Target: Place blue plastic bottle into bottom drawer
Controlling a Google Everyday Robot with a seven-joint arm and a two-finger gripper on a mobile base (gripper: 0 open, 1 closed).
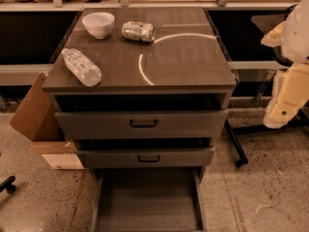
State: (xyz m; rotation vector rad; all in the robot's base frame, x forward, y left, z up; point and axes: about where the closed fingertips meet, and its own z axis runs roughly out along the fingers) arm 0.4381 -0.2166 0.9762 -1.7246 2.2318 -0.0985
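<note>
The blue plastic bottle (81,66) is clear and crinkly and lies on its side near the front left corner of the cabinet top (183,57). The bottom drawer (147,202) is pulled out at floor level, a wide shallow tray with nothing lying in it. My arm shows as cream and white parts at the right edge. My gripper (279,116) hangs at its lower end, beside the cabinet above the level of its top and far from the bottle.
A white bowl (99,24) and a crushed silver can (138,31) sit at the back of the cabinet top. The two upper drawers (142,123) stand slightly open. A cardboard box (34,110) leans at the left. A black stand leg (235,146) is on the floor at the right.
</note>
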